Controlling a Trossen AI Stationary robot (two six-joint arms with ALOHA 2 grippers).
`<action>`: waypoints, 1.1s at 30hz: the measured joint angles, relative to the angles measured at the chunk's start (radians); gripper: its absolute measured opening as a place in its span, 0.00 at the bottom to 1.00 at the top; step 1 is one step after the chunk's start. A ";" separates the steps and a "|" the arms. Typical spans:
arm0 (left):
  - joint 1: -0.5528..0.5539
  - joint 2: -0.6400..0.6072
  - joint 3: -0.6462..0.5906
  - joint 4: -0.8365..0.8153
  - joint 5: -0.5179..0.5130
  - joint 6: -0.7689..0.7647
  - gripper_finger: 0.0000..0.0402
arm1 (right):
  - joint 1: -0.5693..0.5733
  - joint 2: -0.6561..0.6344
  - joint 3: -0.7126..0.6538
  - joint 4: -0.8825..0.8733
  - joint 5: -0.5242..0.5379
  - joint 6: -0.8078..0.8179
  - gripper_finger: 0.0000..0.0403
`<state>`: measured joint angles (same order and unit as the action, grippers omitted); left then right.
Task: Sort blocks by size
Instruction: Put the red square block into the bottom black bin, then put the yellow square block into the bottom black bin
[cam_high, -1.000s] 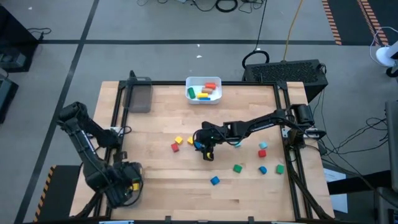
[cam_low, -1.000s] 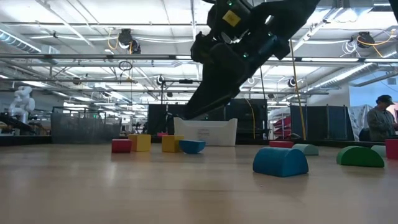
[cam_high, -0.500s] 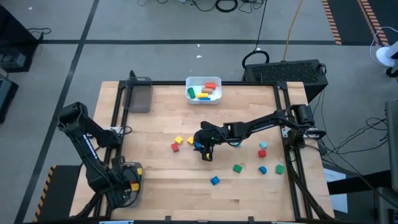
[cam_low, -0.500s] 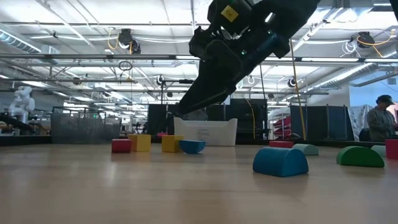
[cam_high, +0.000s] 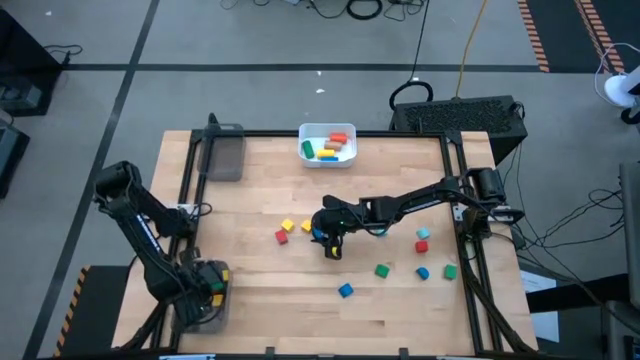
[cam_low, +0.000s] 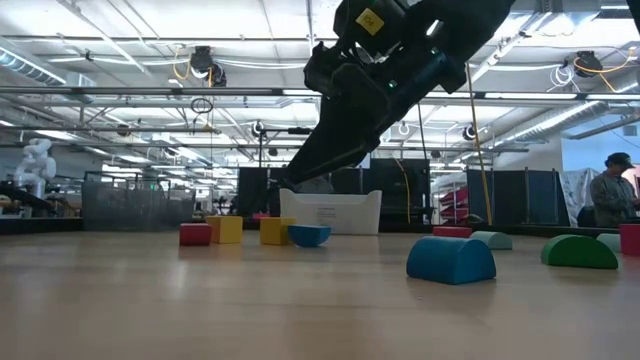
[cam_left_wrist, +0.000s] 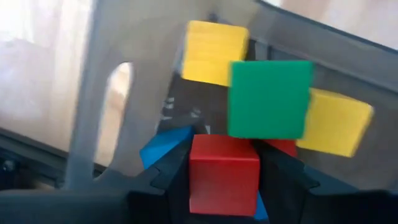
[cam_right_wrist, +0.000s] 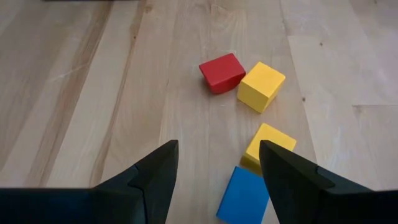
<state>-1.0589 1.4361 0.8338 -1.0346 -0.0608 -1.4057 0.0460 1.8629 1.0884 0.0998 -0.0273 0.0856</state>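
Blocks are lying scattered mid-table. Nearest us, our left gripper (cam_high: 205, 290) is reaching into the clear tray (cam_left_wrist: 106, 124) off the table's left corner, fingers around a red cube (cam_left_wrist: 222, 173), releasing we judge. Farther out, our right gripper (cam_right_wrist: 214, 163) is hovering open over a blue block (cam_right_wrist: 244, 194), lining up a pick.

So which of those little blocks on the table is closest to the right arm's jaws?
The blue block, lying just ahead of the right gripper, between its open jaws. The yellow block touching it is next; the other yellow and the red block lie farther off.
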 joint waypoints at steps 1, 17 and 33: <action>0.003 0.000 -0.004 -0.004 -0.008 -0.007 0.40 | 0.000 0.000 0.000 0.000 0.000 0.000 0.53; 0.070 -0.069 -0.003 -0.016 0.001 -0.010 0.65 | -0.013 0.052 -0.001 0.004 0.112 0.038 0.58; 0.115 -0.102 0.079 -0.099 -0.090 0.009 0.65 | -0.013 0.166 -0.001 0.140 0.252 0.142 0.71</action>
<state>-0.9436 1.3338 0.9124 -1.1340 -0.1509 -1.3966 0.0334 2.0294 1.0878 0.2396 0.2247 0.2273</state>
